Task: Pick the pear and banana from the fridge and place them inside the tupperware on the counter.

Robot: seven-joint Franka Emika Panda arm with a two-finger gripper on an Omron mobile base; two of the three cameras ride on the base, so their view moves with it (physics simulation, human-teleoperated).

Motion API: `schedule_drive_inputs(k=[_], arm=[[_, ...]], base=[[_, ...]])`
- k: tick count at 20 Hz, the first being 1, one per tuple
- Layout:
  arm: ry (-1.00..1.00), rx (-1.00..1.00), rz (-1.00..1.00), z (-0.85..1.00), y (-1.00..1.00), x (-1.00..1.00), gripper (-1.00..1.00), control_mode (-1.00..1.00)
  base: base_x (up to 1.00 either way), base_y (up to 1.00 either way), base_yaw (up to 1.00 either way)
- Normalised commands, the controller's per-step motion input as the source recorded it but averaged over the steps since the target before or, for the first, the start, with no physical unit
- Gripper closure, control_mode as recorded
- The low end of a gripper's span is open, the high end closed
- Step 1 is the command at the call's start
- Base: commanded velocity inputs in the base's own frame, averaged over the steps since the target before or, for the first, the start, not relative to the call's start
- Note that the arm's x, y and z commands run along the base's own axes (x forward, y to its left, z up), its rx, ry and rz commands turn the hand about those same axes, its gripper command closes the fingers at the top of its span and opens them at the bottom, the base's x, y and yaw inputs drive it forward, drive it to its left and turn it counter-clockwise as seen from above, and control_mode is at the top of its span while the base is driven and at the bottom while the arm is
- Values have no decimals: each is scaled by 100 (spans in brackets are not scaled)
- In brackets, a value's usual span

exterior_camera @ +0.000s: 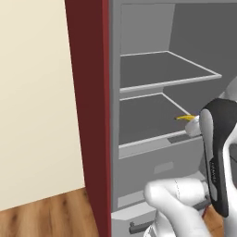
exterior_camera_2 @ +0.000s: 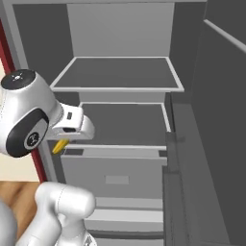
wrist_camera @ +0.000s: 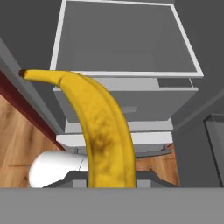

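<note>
My gripper is shut on the banana, a curved yellow fruit with a dark tip that rises between the fingers in the hand view. In the left base view the banana's tip pokes out from behind my forearm, level with the lower shelf of the fridge. From the right base view the banana hangs under my hand, just in front of the fridge's left wall and above its drawer. The open fridge shows bare grey shelves. The pear, the tupperware and the counter are out of view.
The fridge's own dark red casing shows on its left, with a cream wall and wooden floor beyond. The fridge's open door with its racks runs along the right side.
</note>
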Motion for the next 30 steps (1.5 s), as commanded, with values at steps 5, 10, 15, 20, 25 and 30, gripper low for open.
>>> schedule_drive_inputs(k=[5,10,15,20,25,30], arm=[[0,0,0,0,0,0,100,100],[0,0,0,0,0,0,100,100],[0,0,0,0,0,0,100,100],[0,0,0,0,0,0,100,100],[0,0,0,0,0,0,100,100],[0,0,0,0,0,0,100,100]], base=[[-56,12,2],[-100,7,-4],[-90,16,-47],[-45,10,-81],[-42,48,-69],[-94,84,-48]])
